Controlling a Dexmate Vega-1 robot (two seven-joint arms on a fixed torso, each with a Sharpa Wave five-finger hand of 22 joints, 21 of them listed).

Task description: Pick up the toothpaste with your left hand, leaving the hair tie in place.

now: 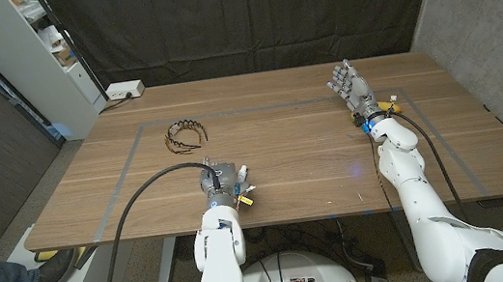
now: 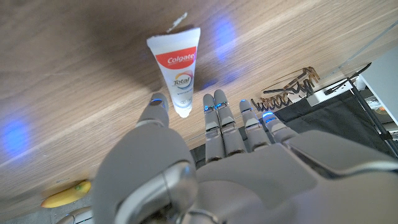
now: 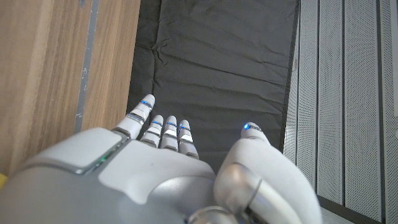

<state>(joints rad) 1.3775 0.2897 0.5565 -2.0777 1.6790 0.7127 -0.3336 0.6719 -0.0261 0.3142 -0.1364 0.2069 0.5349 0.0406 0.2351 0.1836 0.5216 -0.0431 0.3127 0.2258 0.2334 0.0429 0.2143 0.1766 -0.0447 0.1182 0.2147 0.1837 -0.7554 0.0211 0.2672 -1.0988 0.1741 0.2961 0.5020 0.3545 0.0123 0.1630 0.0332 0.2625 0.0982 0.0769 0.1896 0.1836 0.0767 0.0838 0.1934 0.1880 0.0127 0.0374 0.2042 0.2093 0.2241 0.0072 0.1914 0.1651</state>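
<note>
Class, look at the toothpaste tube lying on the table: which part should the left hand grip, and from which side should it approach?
Probably the narrower middle of the toothpaste tube, across its width. It lies flat on the wooden table, so coming down from above suits best, thumb on one long edge and fingers on the other. The left hand already hovers over its cap end, fingers apart.

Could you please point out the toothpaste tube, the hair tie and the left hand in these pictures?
toothpaste tube (image 2: 178, 70): left wrist view, on the red Colgate label.
hair tie (image 1: 184, 134): head view, on its dark wavy loop.
left hand (image 2: 211, 168): left wrist view, on the back of the hand.
</note>
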